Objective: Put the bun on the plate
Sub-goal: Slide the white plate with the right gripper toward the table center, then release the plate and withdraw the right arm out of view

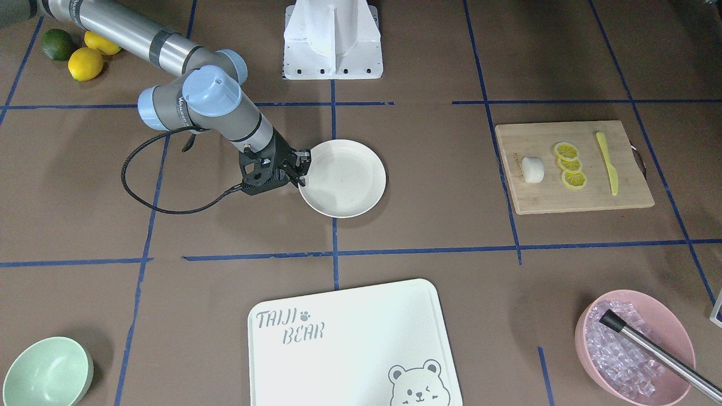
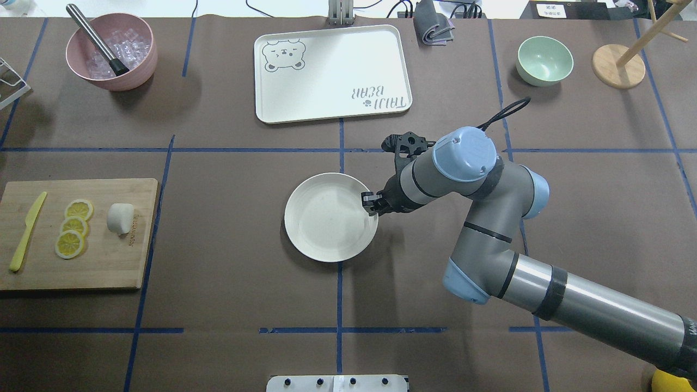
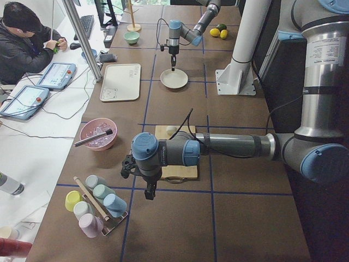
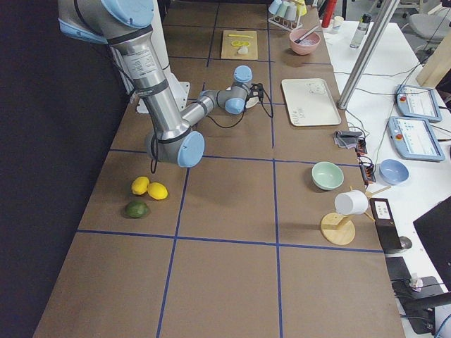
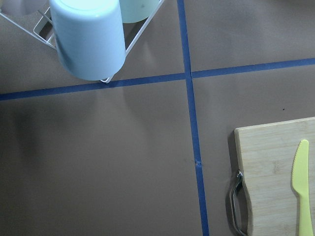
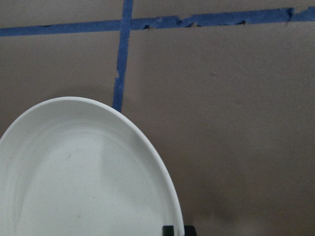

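Note:
The bun (image 1: 532,170) (image 2: 120,218), small and white, lies on a wooden cutting board (image 2: 109,261) beside three lemon slices (image 2: 72,228). The cream plate (image 1: 350,186) (image 2: 326,223) (image 6: 88,182) sits mid-table. My right gripper (image 1: 301,181) (image 2: 373,209) points down at the plate's edge on the arm's side. Its fingertips sit close together at the rim in the right wrist view, so it looks shut on the plate. My left gripper (image 3: 148,192) hangs off the board's end, far from the bun. I cannot tell if it is open or shut.
A yellow knife (image 2: 27,231) (image 5: 305,187) lies on the board. A white bear tray (image 2: 332,73), a pink bowl of ice with a metal tool (image 2: 111,51), a mint-green bowl (image 2: 544,60) and a wooden stand (image 2: 618,68) line the far side. Cups in a rack (image 5: 88,39) sit by the left arm.

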